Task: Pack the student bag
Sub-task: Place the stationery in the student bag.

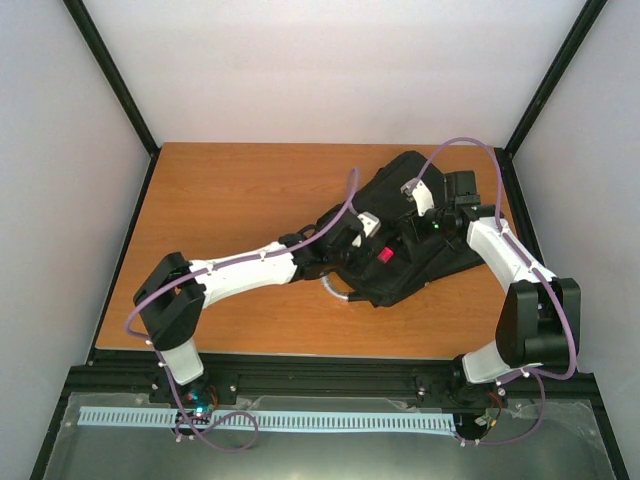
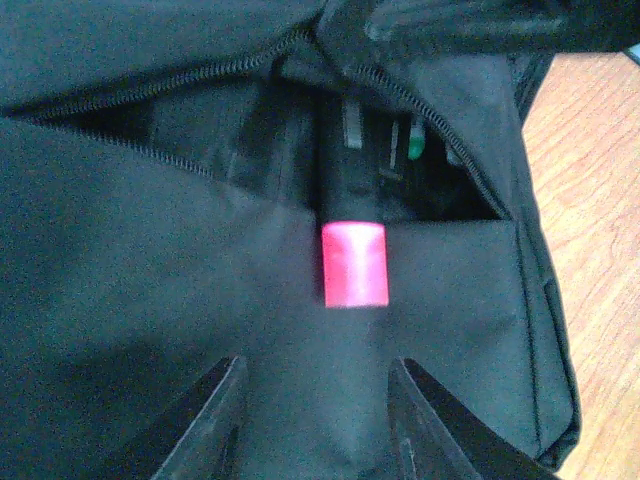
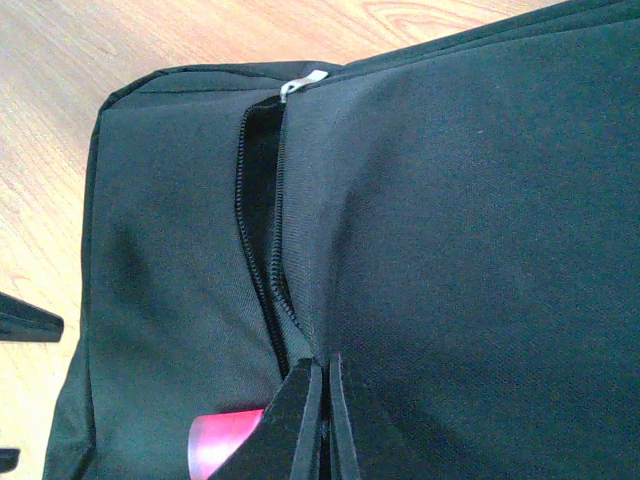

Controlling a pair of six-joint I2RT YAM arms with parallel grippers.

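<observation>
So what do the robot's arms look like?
The left arm and the right arm are white tubes with chunky black joints. A thin purple cable loops along each. The fingers are black and pointed. A tiny green light glows near the right wrist.

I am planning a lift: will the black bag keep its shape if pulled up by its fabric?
Probably not: the bag creases and sags around its open zip, so it would likely droop. The pink-capped pen sticks out there and might slip out.

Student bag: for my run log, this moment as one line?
student bag unzipped | pink-capped marker in opening | left jaws open, empty | right jaws shut on zip edge
</observation>
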